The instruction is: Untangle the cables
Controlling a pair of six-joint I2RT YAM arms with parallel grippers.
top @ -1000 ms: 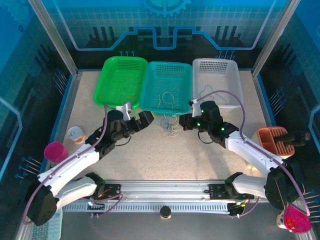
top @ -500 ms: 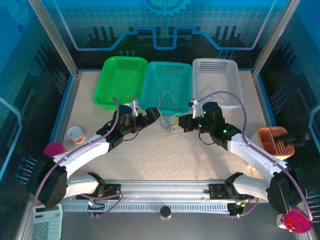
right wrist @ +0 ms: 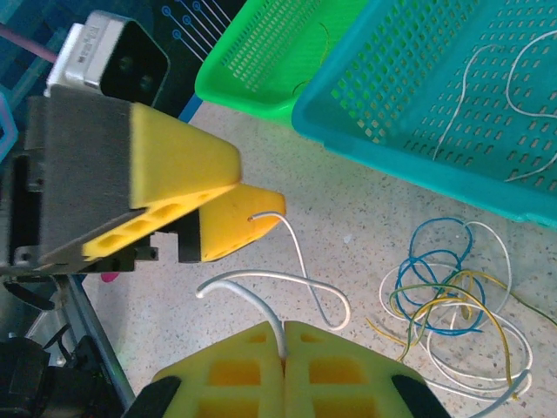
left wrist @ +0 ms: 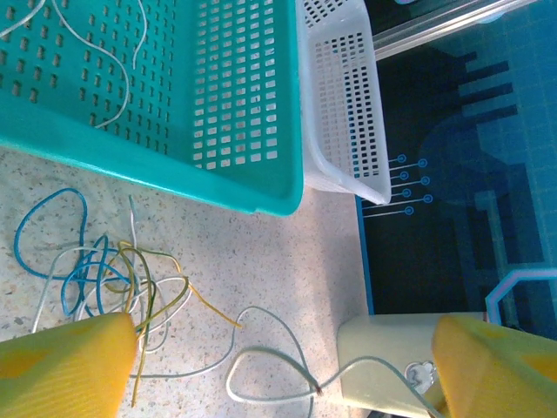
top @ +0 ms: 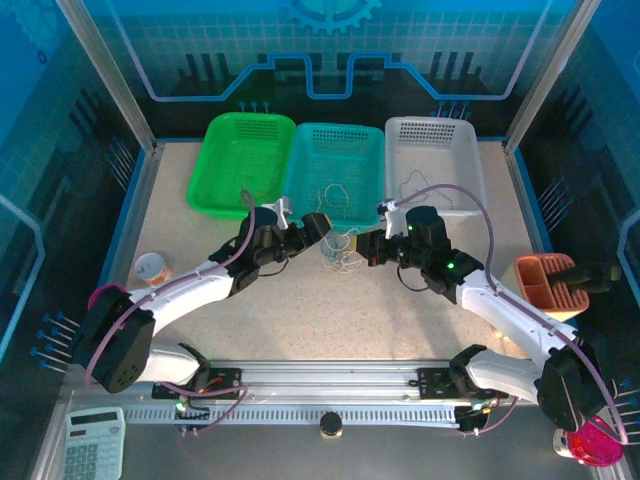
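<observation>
A loose tangle of thin blue, yellow and whitish cables (top: 340, 257) lies on the table in front of the teal basket (top: 335, 170). My right gripper (right wrist: 285, 326) is shut on a whitish cable (right wrist: 253, 273) that loops out to the left of the tangle (right wrist: 452, 296). The cable's free end touches a yellow finger (right wrist: 235, 222) of my left gripper. My left gripper (left wrist: 283, 348) is open, its fingers wide apart with this whitish cable (left wrist: 261, 349) looping in the air between them and the tangle (left wrist: 104, 279) by its left finger. From above, both grippers (top: 318, 228) (top: 367, 245) face each other across the tangle.
Three baskets stand side by side at the back: green (top: 243, 160), teal with a few thin whitish wires, white (top: 435, 165). An orange rack (top: 550, 280) sits at the right. A paper cup (top: 152, 268) is at the left, a calculator (top: 95, 450) near the front corner.
My left arm has reached forward and to the right, bringing its gripper up to the tangle opposite the right gripper. The right gripper has stayed nearly in place, shut on the whitish cable.
</observation>
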